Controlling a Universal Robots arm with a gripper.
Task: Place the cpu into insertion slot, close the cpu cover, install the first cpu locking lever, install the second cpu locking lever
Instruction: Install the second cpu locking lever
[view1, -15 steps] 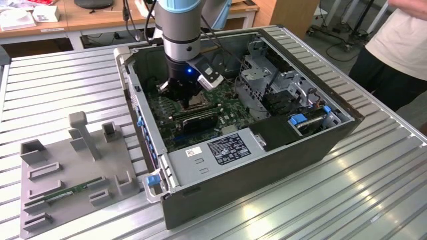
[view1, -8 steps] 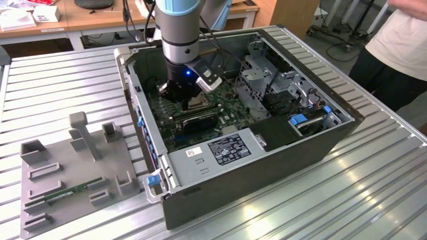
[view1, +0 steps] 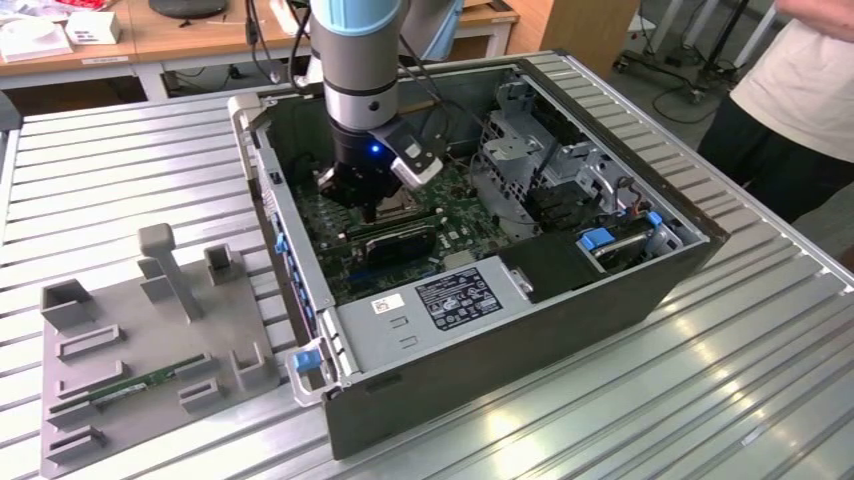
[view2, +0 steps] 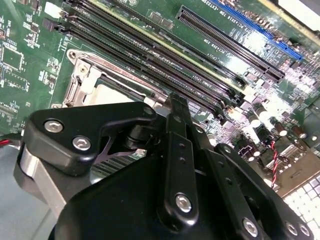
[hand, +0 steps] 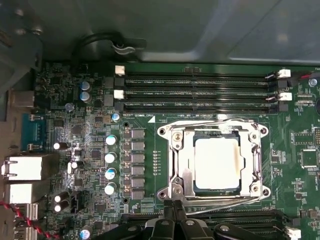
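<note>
The cpu (hand: 216, 164) sits in the insertion slot (hand: 176, 165) with the cpu cover (hand: 215, 131) down; the clenched gripper (hand: 175, 216) presses a locking lever (hand: 220, 206), needing sideways hooking.

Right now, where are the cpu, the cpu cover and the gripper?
cpu (hand: 216, 163), first wrist view, middle of its pale metal top.
cpu cover (hand: 257, 159), first wrist view, one side rail of the frame.
gripper (hand: 174, 210), first wrist view, at its fingertips.

Cpu (hand: 216, 164) in insertion slot (hand: 176, 165); cpu cover (hand: 215, 131) over it.
</note>
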